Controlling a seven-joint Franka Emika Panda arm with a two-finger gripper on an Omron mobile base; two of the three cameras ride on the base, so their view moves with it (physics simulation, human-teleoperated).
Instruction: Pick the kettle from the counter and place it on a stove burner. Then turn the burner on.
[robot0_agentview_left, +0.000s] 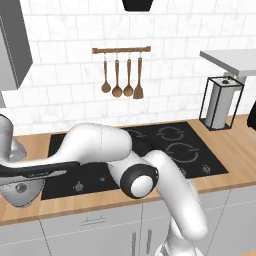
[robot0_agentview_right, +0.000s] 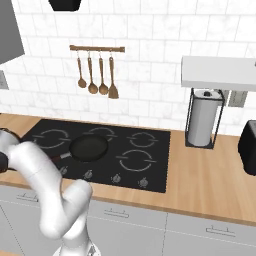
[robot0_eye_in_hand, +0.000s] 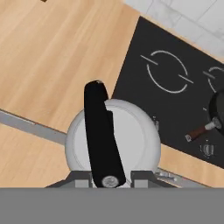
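Observation:
The pale silvery kettle (robot0_eye_in_hand: 131, 140) shows from above in the hand view, with its black handle (robot0_eye_in_hand: 101, 131) running across its top. My gripper (robot0_eye_in_hand: 110, 177) is shut on that handle's near end. The kettle (robot0_agentview_left: 20, 192) hangs over the wooden counter (robot0_agentview_left: 235, 150) near its front edge, left of the black stove (robot0_agentview_left: 200, 167). The wide broken-arc burner (robot0_agentview_right: 137, 161) lies at the stove's front right, far from the kettle. Nearest the kettle is another white ring (robot0_eye_in_hand: 168, 72).
A black frying pan (robot0_agentview_right: 89, 147) with a reddish handle (robot0_eye_in_hand: 199, 131) sits mid-stove. Silver knobs (robot0_agentview_right: 116, 178) line the stove's front. A paper towel holder (robot0_agentview_right: 202, 117) and a black appliance (robot0_agentview_right: 248, 147) stand on the right. Utensils (robot0_agentview_left: 121, 75) hang on the wall.

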